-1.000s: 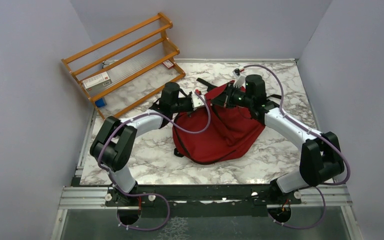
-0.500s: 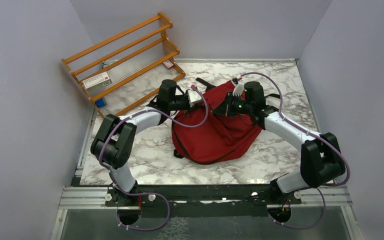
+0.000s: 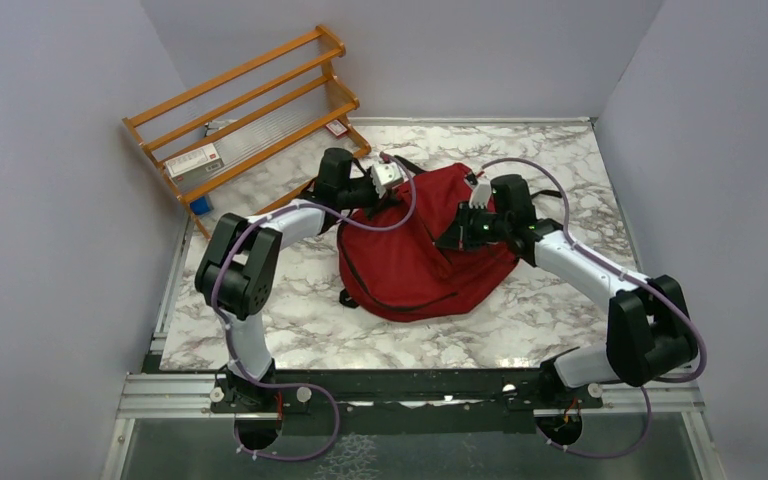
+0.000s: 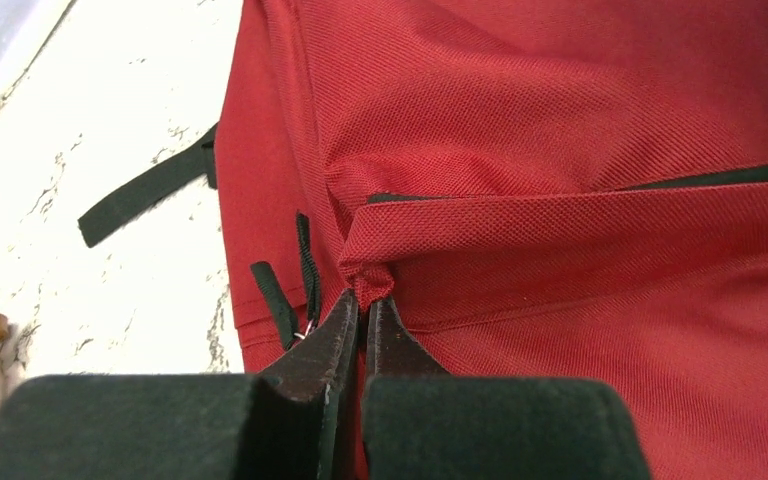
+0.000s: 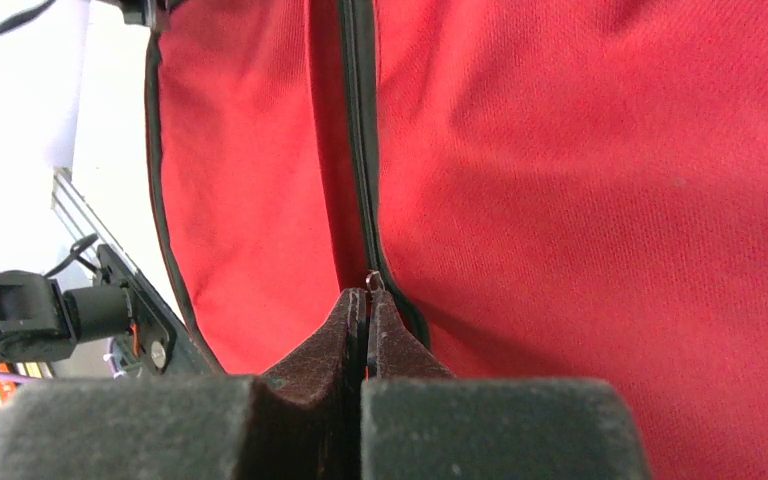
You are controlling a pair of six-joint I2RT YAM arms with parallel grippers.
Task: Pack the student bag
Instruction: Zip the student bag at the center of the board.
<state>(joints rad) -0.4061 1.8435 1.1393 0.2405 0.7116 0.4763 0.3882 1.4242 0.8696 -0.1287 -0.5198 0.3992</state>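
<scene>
The backpack (image 3: 420, 260) lies flat on the desk (image 3: 290, 320), centred between both arms. My left fingers (image 4: 365, 312) are clamped together on a pinched fold of red fabric (image 4: 365, 275) at the bag's far-left edge. That arm reaches forward with the wrist low. The zipper (image 5: 358, 130) runs straight ahead of my right fingers (image 5: 366, 318), along their pointing axis. These fingers are pressed together on what appears to be the small metal zipper pull (image 5: 372, 281). The right arm reaches in from the right side. I judge that the right arm drives the slide while the left anchors.
</scene>
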